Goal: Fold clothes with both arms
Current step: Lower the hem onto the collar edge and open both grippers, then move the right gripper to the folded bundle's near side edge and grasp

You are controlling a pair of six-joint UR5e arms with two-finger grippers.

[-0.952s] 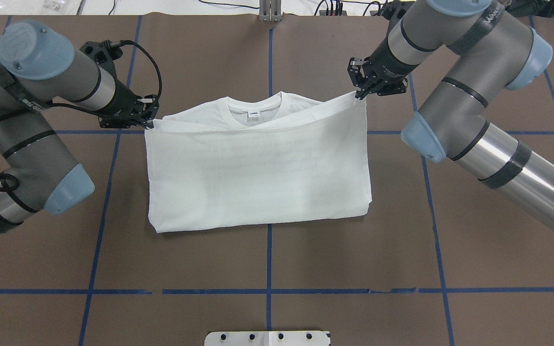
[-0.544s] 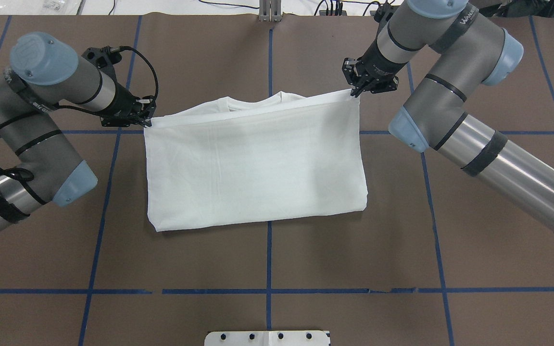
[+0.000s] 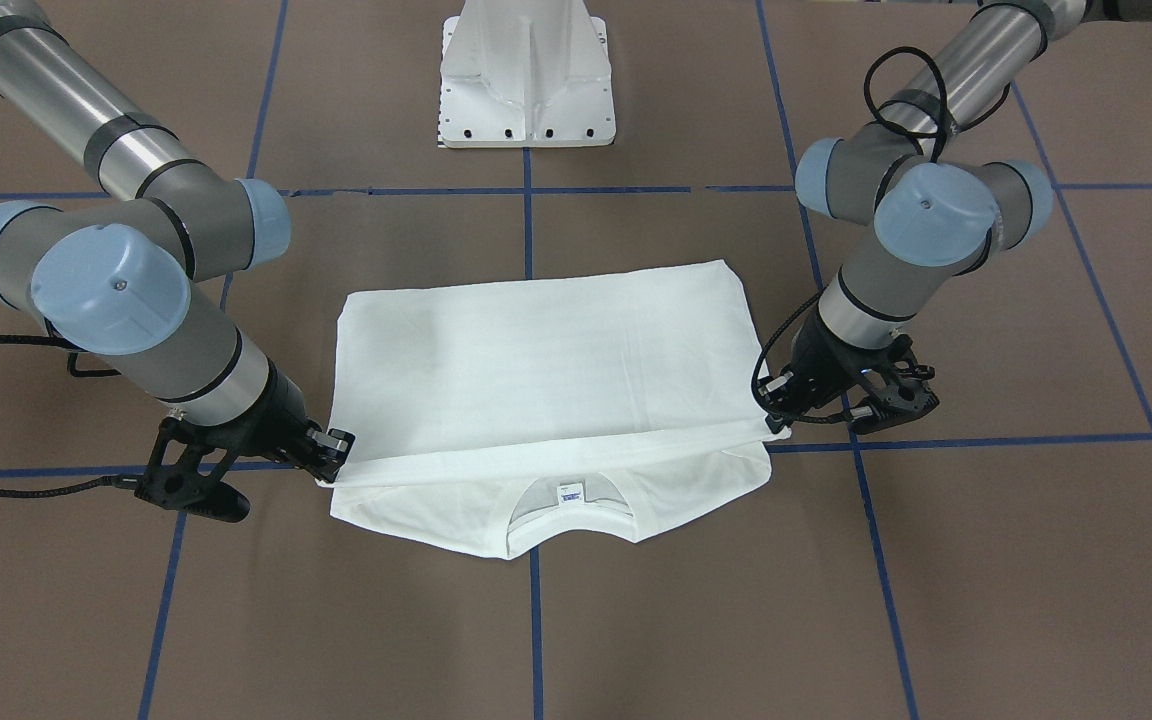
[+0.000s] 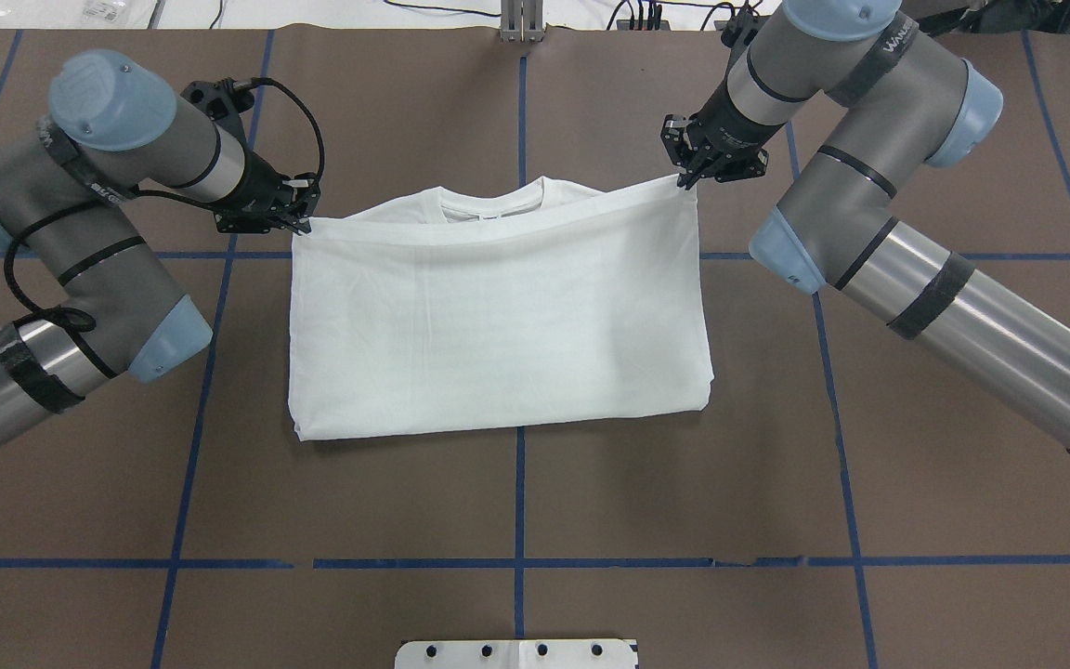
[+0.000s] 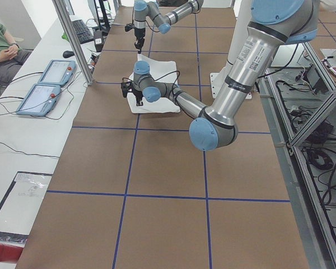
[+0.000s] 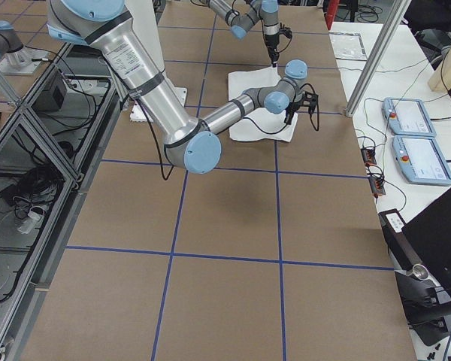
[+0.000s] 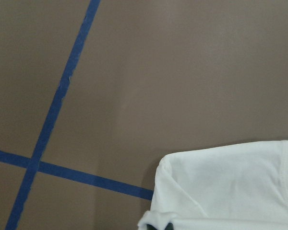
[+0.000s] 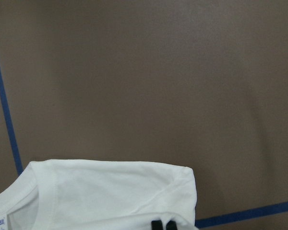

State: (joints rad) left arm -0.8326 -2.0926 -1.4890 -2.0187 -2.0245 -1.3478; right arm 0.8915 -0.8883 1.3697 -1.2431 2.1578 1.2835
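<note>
The white T-shirt (image 4: 498, 325) lies on the brown table, its lower half doubled up over its chest. The upper hem edge hangs just short of the ribbed collar (image 3: 568, 520), where the neck label (image 3: 568, 491) shows. My left gripper (image 4: 298, 221) is shut on the hem's left corner and also appears as the left gripper (image 3: 774, 425) on the right of the front-facing view. My right gripper (image 4: 686, 178) is shut on the other hem corner. Each wrist view shows a shoulder of the shirt (image 7: 230, 187) below, with cloth pinched at the bottom edge.
The white pedestal base (image 3: 526, 70) stands at the robot's side of the table. Blue tape lines (image 4: 518, 520) grid the brown cover. Beyond the far edge lie control tablets (image 5: 47, 84) on a bench, and a person (image 5: 0, 50) sits there.
Both grippers carried the hem farther over the chest toward the collar, hiding the neck label in the overhead view. The left gripper moved inward and away from the robot.
</note>
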